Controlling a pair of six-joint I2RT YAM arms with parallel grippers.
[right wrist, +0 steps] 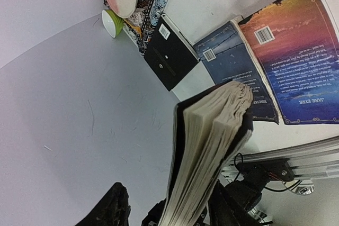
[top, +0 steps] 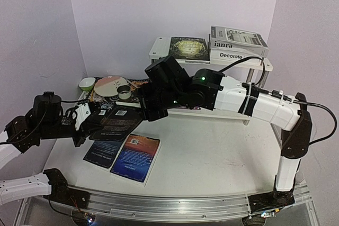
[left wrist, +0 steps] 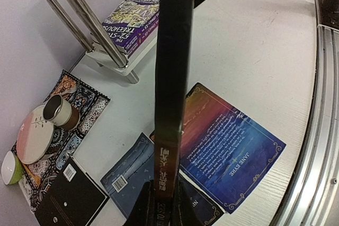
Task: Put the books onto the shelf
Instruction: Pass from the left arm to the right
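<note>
Black paperback (left wrist: 172, 78), held in mid-air above the white table (top: 212, 157), is the thing to watch. In the left wrist view its spine runs straight up the middle of the frame from the left claw (left wrist: 160, 210) at the bottom edge, which is clenched on its near end. In the overhead view that claw sits at middle left. The right arm reaches across from lower right, so the right claw (right wrist: 172, 205) meets the book's far end near the centre. The right wrist view shows cream page edges rising between two dark fingers (right wrist: 114, 205). One finger stands clear of the cover, so the jaws look parted around the book rather than gripping it.

The book's long axis runs claw to claw, left to right across the overhead frame. The shelf (top: 159, 48) stands in the upper right of that frame, behind the right arm, which is plainly the nearer one. I read this as a handover: the right claw would need to close on the far end before the left lets go.

On the shelf's top board sit a green book (top: 189, 47) and "janra" (top: 238, 38) stacked on "Decorate" (top: 230, 55), with purple paperbacks (left wrist: 132, 17) on the lower board. Flat on the table at lower left lie a blue book (left wrist: 127, 175), "Jane Eyre" (left wrist: 228, 157) and another black book (left wrist: 69, 197).
</note>
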